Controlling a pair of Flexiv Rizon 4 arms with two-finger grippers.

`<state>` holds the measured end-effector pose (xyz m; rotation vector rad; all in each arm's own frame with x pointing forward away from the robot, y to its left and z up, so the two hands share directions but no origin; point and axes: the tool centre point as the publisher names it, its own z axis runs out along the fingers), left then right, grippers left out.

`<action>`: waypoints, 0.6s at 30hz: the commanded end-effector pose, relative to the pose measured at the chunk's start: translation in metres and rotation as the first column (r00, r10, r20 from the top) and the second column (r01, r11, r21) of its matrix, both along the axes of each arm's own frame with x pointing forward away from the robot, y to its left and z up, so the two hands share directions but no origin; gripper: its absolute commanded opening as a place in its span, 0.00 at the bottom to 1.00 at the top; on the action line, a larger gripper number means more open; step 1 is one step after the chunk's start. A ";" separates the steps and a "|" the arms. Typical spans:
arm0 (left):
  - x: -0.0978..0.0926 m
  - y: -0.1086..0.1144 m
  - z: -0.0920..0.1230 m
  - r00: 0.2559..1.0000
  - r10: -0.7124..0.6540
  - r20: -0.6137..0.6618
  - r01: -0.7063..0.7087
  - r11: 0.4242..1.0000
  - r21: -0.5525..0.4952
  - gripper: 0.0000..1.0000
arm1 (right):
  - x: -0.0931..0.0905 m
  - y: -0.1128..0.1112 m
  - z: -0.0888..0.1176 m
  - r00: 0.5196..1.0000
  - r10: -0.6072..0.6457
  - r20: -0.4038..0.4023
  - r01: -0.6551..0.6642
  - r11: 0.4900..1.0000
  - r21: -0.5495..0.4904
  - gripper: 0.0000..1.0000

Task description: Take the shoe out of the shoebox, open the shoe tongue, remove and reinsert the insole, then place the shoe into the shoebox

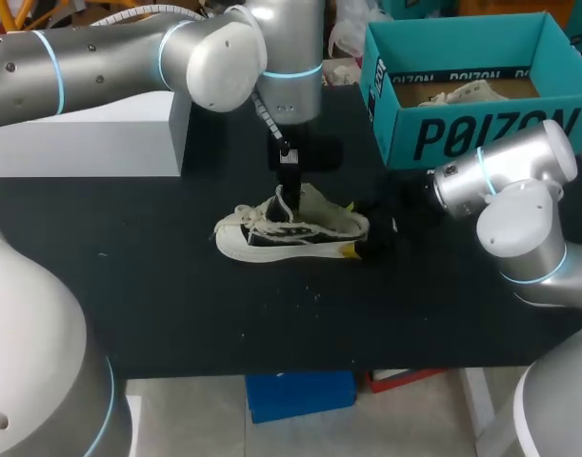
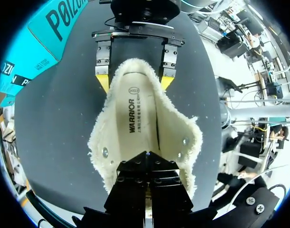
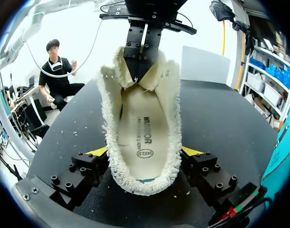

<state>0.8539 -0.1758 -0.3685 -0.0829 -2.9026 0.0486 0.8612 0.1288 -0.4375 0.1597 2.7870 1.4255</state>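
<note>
A cream shoe (image 1: 291, 233) with a fleece lining lies on its sole mid-table, toe to the left. My left gripper (image 1: 289, 190) comes down from above and is shut on the shoe tongue (image 3: 147, 80), holding it up and forward. In the left wrist view its black fingers (image 2: 147, 164) pinch the tongue, and the insole (image 2: 135, 118) lies bare inside the shoe. My right gripper (image 3: 145, 152) stands wide at the heel, its yellow fingertips (image 3: 98, 152) pressed against both sides of the shoe. The teal shoebox (image 1: 462, 133) stands at the back right.
A second light shoe (image 1: 471, 92) lies inside the shoebox. A white block (image 1: 90, 143) sits at the back left under my left arm. The black table (image 1: 176, 305) runs bare toward its front edge.
</note>
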 end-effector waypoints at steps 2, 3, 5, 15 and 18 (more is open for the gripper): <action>0.002 -0.003 -0.006 1.000 0.028 0.014 -0.028 1.000 -0.001 0.00 | 0.002 0.000 -0.003 1.000 -0.001 -0.001 0.001 1.000 -0.002 0.00; 0.003 -0.003 -0.004 0.999 0.030 0.014 -0.029 1.000 -0.007 0.00 | 0.002 0.000 -0.003 1.000 -0.001 -0.001 0.001 1.000 -0.002 0.00; 0.001 -0.005 0.003 0.999 0.032 0.035 -0.032 0.999 0.008 0.00 | 0.002 0.000 -0.003 1.000 -0.001 -0.001 0.001 1.000 -0.002 0.00; -0.009 0.004 0.011 0.999 0.037 0.028 -0.038 0.997 0.069 0.00 | 0.002 0.000 -0.003 1.000 -0.001 -0.001 0.001 1.000 -0.002 0.00; -0.011 0.004 0.013 0.999 0.038 0.029 -0.040 0.996 0.075 0.00 | 0.002 0.000 -0.003 1.000 -0.001 -0.001 0.001 1.000 -0.002 0.00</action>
